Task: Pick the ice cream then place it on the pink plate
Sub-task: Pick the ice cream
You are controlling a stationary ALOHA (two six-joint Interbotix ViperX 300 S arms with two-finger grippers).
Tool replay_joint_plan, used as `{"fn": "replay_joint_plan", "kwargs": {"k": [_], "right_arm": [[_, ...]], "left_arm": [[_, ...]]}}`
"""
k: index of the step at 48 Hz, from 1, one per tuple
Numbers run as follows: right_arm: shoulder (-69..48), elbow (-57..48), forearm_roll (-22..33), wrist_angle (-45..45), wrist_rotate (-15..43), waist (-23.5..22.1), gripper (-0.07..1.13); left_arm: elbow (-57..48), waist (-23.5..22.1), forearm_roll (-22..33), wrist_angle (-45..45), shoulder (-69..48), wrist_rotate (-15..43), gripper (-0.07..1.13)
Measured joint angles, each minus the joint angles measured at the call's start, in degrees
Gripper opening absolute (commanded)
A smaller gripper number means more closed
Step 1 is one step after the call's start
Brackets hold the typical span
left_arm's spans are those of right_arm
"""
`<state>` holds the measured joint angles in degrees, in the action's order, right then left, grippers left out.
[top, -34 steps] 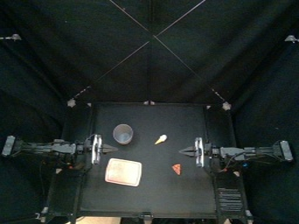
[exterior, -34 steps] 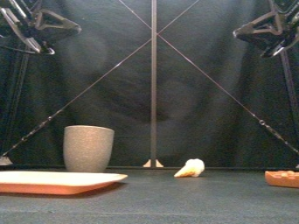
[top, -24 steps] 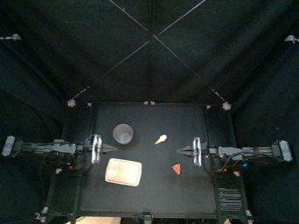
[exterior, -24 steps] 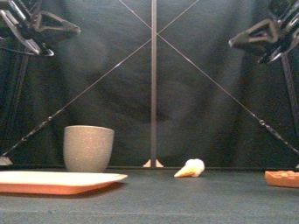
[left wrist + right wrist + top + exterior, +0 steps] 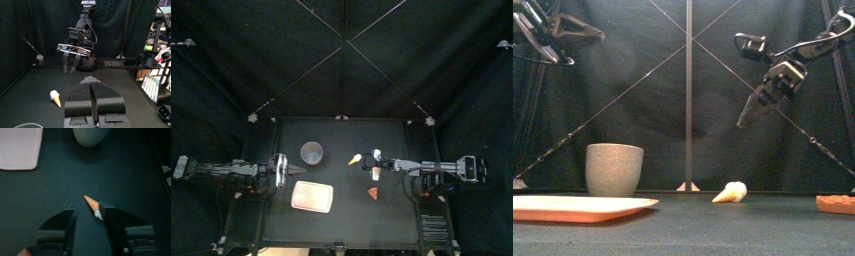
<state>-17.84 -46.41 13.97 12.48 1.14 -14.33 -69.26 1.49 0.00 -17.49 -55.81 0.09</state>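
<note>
Your left gripper rests clenched at the table's left edge, leaving the middle free. The pink tray lies toward the front edge, with the grey speckled cup behind it. The ice cream cone lies mid-table, apart from both. Your right gripper hangs high over it, jaws spread to straddle it.

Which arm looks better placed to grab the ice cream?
Right. The right gripper hangs open almost above the ice cream, which shows between its jaws in the wrist view. The left gripper rests shut at the left edge of the table.
</note>
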Motion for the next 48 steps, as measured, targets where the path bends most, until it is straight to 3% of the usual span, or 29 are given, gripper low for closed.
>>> {"fn": "replay_joint_plan", "kwargs": {"k": [3, 16, 48], "right_arm": [[2.29, 1.23, 1.05, 2.02, -0.18, -1.05, 1.06], [13.1, 5.63, 8.7, 10.99, -0.44, -5.63, 1.05], [26.28, 15.29, 5.98, 12.22, -0.7, -4.92, 0.99]], "left_arm": [[0.0, 0.0, 0.0, 0.0, 0.09, -0.09, -0.02], [-0.18, 0.0, 0.0, 0.0, 0.0, 0.0, -0.02], [-0.26, 0.09, -0.09, 0.0, 0.0, 0.09, -0.02]]}}
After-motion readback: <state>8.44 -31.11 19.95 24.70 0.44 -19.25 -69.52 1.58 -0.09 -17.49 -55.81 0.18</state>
